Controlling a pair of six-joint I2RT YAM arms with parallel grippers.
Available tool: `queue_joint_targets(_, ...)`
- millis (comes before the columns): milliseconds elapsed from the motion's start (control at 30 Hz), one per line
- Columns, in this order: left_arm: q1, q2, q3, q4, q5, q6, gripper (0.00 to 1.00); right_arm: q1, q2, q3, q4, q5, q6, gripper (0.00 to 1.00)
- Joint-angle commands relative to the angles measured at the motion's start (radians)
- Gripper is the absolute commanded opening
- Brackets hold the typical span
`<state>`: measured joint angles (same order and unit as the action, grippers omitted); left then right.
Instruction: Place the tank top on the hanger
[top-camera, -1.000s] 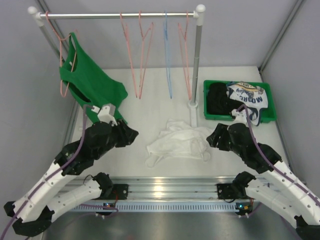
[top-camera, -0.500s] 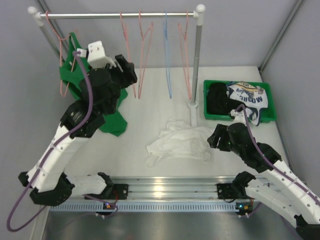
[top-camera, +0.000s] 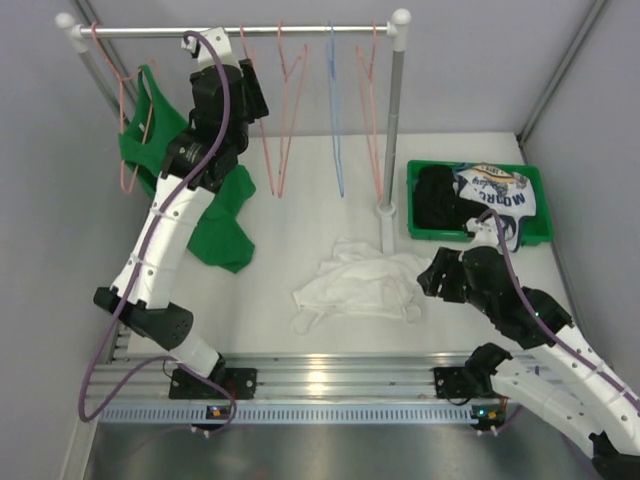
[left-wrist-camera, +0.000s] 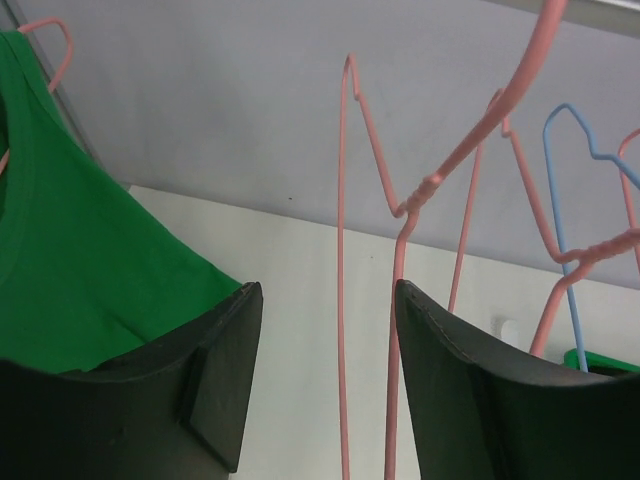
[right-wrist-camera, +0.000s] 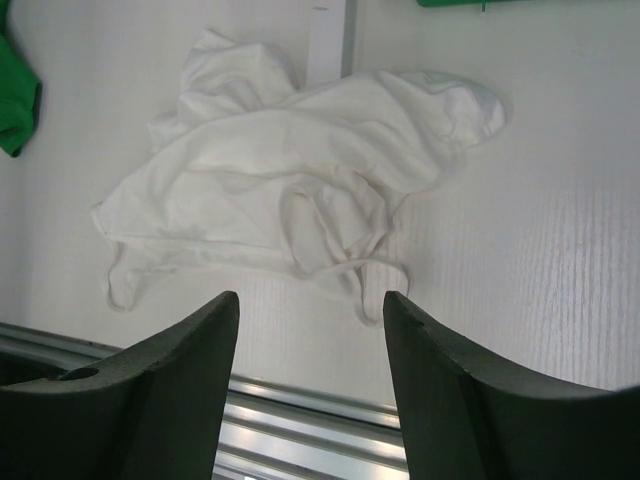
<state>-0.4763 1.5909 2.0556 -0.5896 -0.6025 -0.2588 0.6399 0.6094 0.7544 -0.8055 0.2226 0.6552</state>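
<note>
Well, my left gripper (left-wrist-camera: 325, 300) is up high by the thin metal rail (top-camera: 300, 31), and its jaws are spread wide with nothing pinched. The thin pink wire hanger (left-wrist-camera: 341, 200) hangs right in the gap: one of its wires runs down the middle and another runs close by one finger. I think my job now is to grab this hanger. To do it well, I should slide in a bit so the wire sits deep in my jaws. Then I should squeeze near the twisted neck, so it cannot spin or slip. I must lift the hook off the rail gently. That way I will not bump the other pink hangers (top-camera: 372, 130) or the blue wire hanger (top-camera: 335, 130), or snag the green tank top (left-wrist-camera: 70, 270) on my other side. My right gripper (right-wrist-camera: 310, 305) is spread wide too and holds nothing. It hovers over the plain white tank top (right-wrist-camera: 270, 170), which lies crumpled on the white table (top-camera: 300, 230) near the front, not on any hanger yet.
</note>
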Motion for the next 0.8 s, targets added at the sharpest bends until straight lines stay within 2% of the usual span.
queue_joint_targets(0, 0.028, 0.018, 0.037, -0.029, 0.105, 0.024, 0.60, -0.009, -0.017, 0.028, -0.008, -0.005, -0.009, 0.60)
queue_joint_targets(433, 0.039, -0.020, -0.051, -0.019, 0.136, 0.020, 0.56, -0.009, -0.020, -0.015, 0.011, -0.022, -0.003, 0.60)
queue_joint_targets(767, 0.039, -0.003, -0.012, -0.058, 0.104, 0.029, 0.53, -0.009, -0.022, -0.038, 0.026, -0.029, -0.003, 0.60)
